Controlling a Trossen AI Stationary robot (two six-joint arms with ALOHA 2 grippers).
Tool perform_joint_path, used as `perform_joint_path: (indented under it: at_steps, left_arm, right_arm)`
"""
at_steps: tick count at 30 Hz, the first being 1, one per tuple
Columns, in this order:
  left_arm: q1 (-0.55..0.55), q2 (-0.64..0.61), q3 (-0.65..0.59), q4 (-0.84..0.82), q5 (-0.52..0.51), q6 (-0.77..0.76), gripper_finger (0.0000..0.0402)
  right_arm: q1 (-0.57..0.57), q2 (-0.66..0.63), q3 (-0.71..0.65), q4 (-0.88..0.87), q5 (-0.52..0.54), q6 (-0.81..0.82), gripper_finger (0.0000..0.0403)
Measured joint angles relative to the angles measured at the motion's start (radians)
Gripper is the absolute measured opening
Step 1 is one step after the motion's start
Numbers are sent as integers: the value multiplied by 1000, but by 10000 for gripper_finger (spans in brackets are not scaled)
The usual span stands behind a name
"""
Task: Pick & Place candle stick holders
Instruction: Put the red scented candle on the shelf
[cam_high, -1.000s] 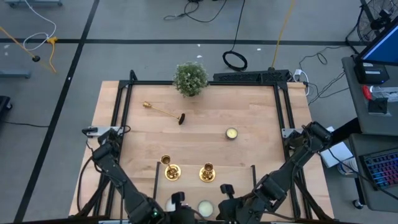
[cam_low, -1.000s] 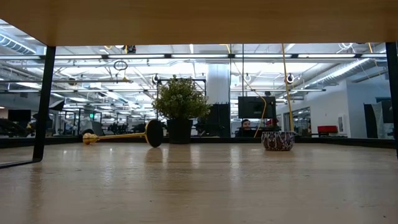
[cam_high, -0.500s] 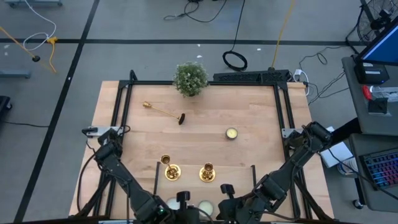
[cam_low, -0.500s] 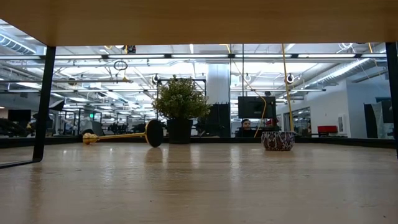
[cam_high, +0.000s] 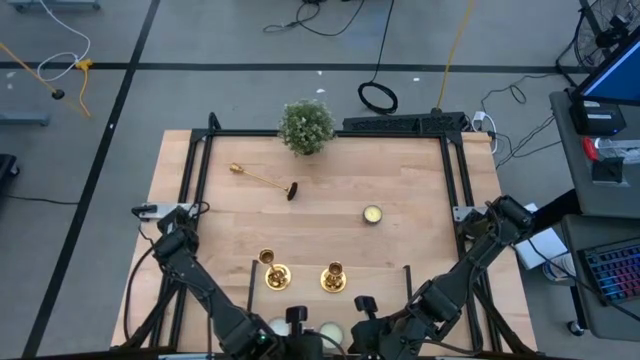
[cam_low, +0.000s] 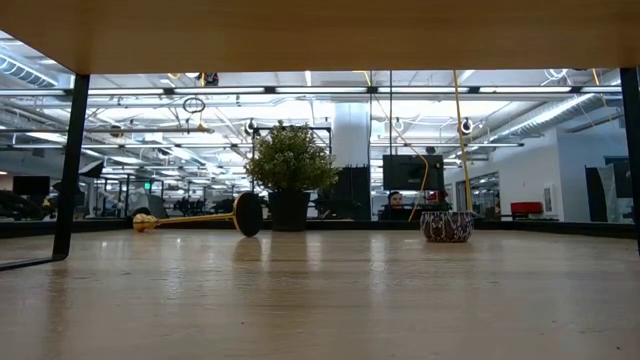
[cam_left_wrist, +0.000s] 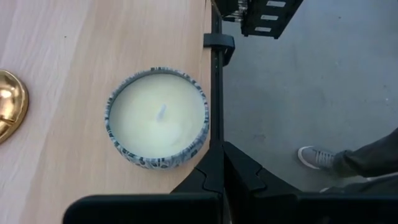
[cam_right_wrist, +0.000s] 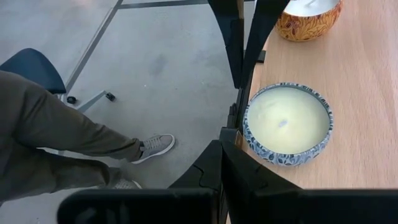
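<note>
Candle stick holders: two (cam_high: 277, 277) (cam_high: 333, 277) upright side by side near the tabletop's (cam_high: 420, 180) front edge, a third (cam_high: 263, 181) on its side farther back, near the potted plant (cam_high: 306, 126). Left gripper (cam_high: 293, 325) and right gripper (cam_high: 362, 312) parked raised at the front edge, either side of a pale tealight candle (cam_left_wrist: 158, 117), jaws pinched shut, holding nothing.

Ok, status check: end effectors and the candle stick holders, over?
Both end effectors shut, empty, parked at near table edge. Two candle stick holders upright, third lying down near plant. Path unobstructed.
</note>
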Motion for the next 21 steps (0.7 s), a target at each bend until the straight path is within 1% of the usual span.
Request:
perform_joint_path:
  at_steps: [21]
  left_arm:
    - [10,0,0,-24,-4,5,0]
  right_arm:
    - [0,-1,0,5,7,7,0]
